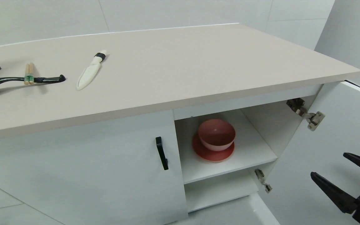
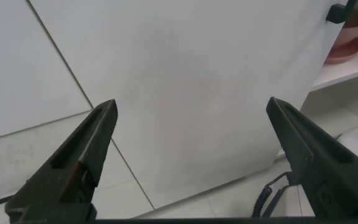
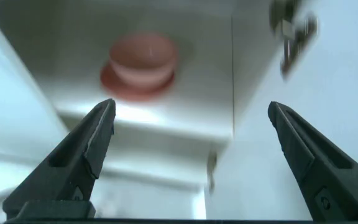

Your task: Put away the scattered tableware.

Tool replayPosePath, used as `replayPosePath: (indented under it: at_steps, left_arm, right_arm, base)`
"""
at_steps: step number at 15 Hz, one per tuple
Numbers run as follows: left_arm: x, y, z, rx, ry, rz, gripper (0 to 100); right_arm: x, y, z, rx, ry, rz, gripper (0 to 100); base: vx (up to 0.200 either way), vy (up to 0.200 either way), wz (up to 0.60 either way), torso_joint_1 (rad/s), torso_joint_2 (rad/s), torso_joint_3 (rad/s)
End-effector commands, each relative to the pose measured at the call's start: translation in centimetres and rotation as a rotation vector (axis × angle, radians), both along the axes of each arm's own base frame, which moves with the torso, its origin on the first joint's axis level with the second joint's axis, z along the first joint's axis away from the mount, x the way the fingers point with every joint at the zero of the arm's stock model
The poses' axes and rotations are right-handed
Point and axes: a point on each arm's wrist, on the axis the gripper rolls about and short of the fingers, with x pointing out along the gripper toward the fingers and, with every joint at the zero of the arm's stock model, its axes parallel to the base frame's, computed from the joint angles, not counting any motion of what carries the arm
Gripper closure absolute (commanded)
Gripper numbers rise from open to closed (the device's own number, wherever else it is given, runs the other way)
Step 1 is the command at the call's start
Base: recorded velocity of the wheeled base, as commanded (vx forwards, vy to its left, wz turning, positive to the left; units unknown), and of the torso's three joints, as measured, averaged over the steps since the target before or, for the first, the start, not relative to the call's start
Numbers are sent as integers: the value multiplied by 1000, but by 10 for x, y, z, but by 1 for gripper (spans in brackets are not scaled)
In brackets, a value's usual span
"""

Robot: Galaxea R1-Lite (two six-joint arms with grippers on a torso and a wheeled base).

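right hand (image 1: 327, 163) hangs spread and empty by the open door (image 1: 323, 140); bowl (image 1: 216, 132) sits on plate (image 1: 212, 153) inside, so i should swing wide of the door toward the knife (image 1: 90, 71).

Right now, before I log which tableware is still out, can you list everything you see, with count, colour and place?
bowl: one, pink, on the plate
plate: one, red, on the cabinet's upper shelf
knife: one, cream with black band, on the counter
chopsticks: one pair, wooden with green band, lying on the utensil
utensil: one, black, on the counter's left side
door handle: one, black, on the shut door
left gripper: black, open, facing the shut door
right gripper: black, open, facing the upper shelf
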Motion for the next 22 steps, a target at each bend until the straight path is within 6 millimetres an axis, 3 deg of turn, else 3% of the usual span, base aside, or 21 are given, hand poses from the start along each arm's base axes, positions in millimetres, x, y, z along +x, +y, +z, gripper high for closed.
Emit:
replayPosePath:
  at_steps: [1,4,6,12,17,22]
  left_arm:
    - [0,0,0,0,1,-2,0]
    - [0,-1,-1,9,4,-34,0]
    - [0,-1,-1,14,3,-44,0]
    - [0,-1,-1,13,3,-44,0]
    - [0,-1,0,3,2,-40,0]
    - [0,-1,0,-1,3,-40,0]
  right_arm:
    - [-50,-22,-5,49,4,-50,0]
    - [-102,-40,-32,102,-27,-136,0]
    - [-120,-45,-50,108,-42,-157,0]
    - [-121,-48,-63,195,76,-318,0]
    - [-121,-47,-63,180,79,-295,0]
    - [-122,-44,-63,21,48,-156,0]
  base:
    - [0,0,0,0,0,0]
    - [0,0,0,0,0,0]
    - [0,0,0,0,0,0]
    - [0,0,0,0,0,0]
    - [0,0,0,0,0,0]
    - [-200,0,0,5,1,1]
